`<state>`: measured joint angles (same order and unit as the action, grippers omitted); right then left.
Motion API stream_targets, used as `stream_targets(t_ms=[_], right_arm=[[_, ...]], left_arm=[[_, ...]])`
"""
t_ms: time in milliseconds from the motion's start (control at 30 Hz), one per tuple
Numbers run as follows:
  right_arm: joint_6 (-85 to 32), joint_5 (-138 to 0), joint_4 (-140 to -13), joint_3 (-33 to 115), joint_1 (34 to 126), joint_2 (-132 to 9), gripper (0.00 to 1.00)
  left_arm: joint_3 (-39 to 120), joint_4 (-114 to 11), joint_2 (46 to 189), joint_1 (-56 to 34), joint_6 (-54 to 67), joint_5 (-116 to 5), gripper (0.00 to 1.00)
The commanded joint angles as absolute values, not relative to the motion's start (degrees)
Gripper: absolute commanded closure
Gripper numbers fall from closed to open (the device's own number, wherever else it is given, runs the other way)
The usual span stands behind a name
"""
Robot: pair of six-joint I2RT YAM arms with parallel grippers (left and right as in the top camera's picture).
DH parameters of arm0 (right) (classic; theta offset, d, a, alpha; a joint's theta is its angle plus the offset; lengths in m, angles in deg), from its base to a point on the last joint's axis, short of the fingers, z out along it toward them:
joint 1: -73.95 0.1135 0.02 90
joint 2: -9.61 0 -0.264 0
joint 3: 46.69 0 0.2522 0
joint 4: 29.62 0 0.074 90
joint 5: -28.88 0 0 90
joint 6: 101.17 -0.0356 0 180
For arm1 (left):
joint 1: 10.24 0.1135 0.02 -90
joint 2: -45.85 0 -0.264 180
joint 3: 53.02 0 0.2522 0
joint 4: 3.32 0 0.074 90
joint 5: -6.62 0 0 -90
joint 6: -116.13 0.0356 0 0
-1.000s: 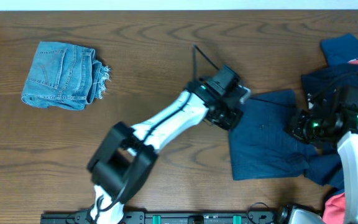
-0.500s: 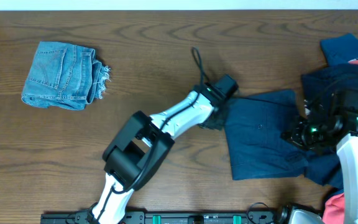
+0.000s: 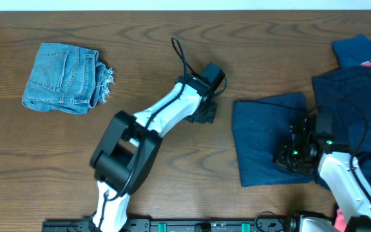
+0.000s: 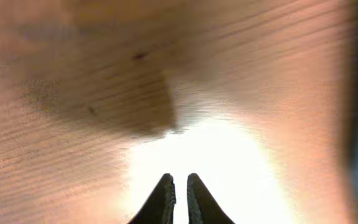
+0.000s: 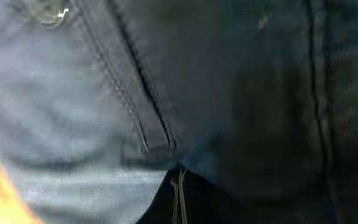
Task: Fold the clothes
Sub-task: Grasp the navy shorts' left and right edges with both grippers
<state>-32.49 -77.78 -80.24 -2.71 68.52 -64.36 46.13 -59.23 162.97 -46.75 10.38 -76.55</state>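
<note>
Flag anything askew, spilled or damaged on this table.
Nothing spilled or damaged. The navy shorts lie slightly skewed, and the pile at the right is a rumpled heap. The denim shorts are frayed at the hem, but folded.

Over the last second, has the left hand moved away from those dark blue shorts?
Yes. The left hand has drawn back off the navy shorts, leftward in the overhead view, toward the unmoved folded denim shorts.

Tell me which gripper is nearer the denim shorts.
Left. The left gripper is mid-table, well right of the denim shorts; the right gripper is farther right, over the navy shorts.
</note>
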Motion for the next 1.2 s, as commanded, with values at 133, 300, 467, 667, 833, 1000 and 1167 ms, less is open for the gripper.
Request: stream_targets(t_ms=[133,300,467,667,833,1000,1167], right_arm=[[-36.84,-82.09,-72.75,-7.06,74.68,-69.39,0.99],[-38.33,-83.2,-69.69,-6.39,83.64,-70.13,0.99],[-36.82,-83.23,-74.17,-1.42,84.74,-68.84,0.99],[-33.19,-82.2,-84.09,7.27,82.53,-61.48,0.99],[-40.29,-72.47,-93.86,12.24,79.95,-55.79,0.99],[-43.68,-68.8,-100.53,12.41,77.92,-54.88,0.99],[-42.06,-68.87,-99.89,12.28,77.87,-55.23,0.98]], left_arm=[[46.06,-57.28,154.51,-46.86,13.22,-67.37,0.79],[46.04,-55.93,154.51,-46.97,13.2,-63.65,0.77],[46.04,-53.42,154.54,-47.43,13.22,-62.39,0.73],[46.04,-50.16,155.32,-50.62,13.25,-62.39,0.8],[46.04,-48.19,159.41,-53.63,13.18,-62.43,0.94],[46.04,-46.01,165.55,-54.05,10.84,-62.47,0.94],[46.04,-47.71,169.38,-53.66,10.34,-72.11,0.94]])
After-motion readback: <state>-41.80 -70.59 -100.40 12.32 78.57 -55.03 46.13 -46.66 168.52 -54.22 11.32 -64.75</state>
